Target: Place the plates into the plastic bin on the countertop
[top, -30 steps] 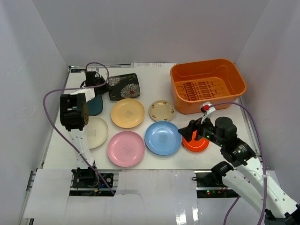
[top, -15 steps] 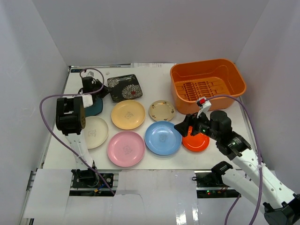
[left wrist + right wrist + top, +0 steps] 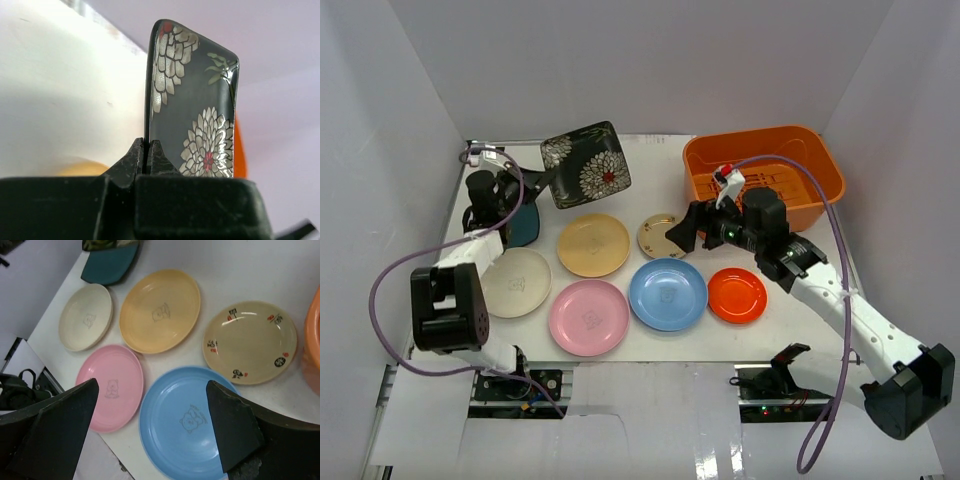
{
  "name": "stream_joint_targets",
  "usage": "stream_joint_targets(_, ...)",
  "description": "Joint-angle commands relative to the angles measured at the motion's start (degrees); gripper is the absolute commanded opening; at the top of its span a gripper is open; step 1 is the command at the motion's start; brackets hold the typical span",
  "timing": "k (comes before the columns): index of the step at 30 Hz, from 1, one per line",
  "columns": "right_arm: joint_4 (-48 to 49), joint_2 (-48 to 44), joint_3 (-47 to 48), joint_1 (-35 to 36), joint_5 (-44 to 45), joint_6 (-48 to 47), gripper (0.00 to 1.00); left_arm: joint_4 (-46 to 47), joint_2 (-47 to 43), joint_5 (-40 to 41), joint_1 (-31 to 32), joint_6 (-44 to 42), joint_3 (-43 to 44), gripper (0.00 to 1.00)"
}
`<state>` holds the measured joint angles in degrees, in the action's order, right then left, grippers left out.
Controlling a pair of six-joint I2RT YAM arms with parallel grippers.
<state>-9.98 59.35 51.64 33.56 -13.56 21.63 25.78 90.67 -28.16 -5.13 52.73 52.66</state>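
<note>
One black floral plate (image 3: 585, 163) pinched by its rim in left gripper (image 3: 148, 148); glossy, likely slippery; right gripper (image 3: 152, 386) spread wide.

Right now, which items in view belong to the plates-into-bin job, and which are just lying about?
Job: black floral plate, held in the shut left gripper; teal plate; cream plate; yellow plate; tan plate; pink plate; blue plate; orange-red plate; orange bin; countertop.
Not job: purple cables; white enclosure walls.
</note>
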Motion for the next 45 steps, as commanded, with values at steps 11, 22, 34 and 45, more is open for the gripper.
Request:
stream_joint_targets(11,5.7,12.3,13.3,0.5,-1.6,2.2,0.91,9.7,-24.7,-15.0,1.2,11.0,-16.2,0.0)
stream_joint_targets(22,13.1,16.1,9.9,2.1,-4.4,6.4,0.83,5.3,-30.1,-16.1,8.0,6.0,-16.3,0.0)
stream_joint_targets(34,14.2,10.7,6.2,0.5,4.9,7.9,0.08,-1.9,-37.1,-18.4,10.4,0.0,-16.5,0.62)
stream_joint_targets(45,2.3,12.8,25.7,-26.2,-8.1,4.4,0.08,-34.8,-44.5,-21.3,19.4,-22.4,-13.4,0.96)
